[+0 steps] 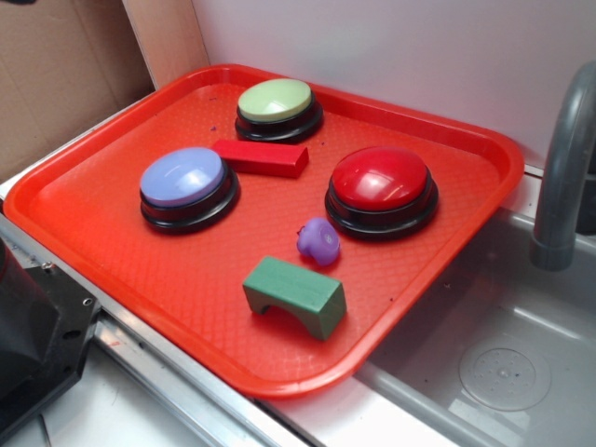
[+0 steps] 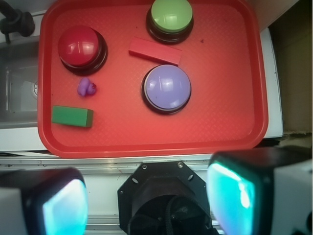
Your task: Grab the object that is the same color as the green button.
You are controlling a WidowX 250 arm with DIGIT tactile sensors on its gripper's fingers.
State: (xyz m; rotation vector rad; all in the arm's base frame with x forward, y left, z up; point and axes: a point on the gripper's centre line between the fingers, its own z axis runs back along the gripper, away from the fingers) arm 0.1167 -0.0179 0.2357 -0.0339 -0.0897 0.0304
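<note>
The green block (image 2: pixel 72 116) lies at the lower left of the wrist view, near the front edge of the red tray (image 2: pixel 230 98), and stands untouched on its arch with its long sides free. The gripper (image 2: pixel 146 196) hangs high above the near rim, well apart from the block, its fingers (image 2: pixel 232 193) spread wide with nothing between them. The step in hand, as I judge it, is the approach: carry the gripper toward the lower left of that view until the block sits centred between the fingers, turn the wrist so they close across the short width, then come straight down. The purple toy (image 2: pixel 87 88) sits just above the block and the red button (image 2: pixel 81 46) farther up, so the descent should stay clear of both. The green button (image 2: pixel 171 17) at the top centre only gives the colour; the red block (image 2: pixel 155 51) and the lavender button (image 2: pixel 167 88) are no concern. Gripping low on the flat sides should keep the piece from tipping.
</note>
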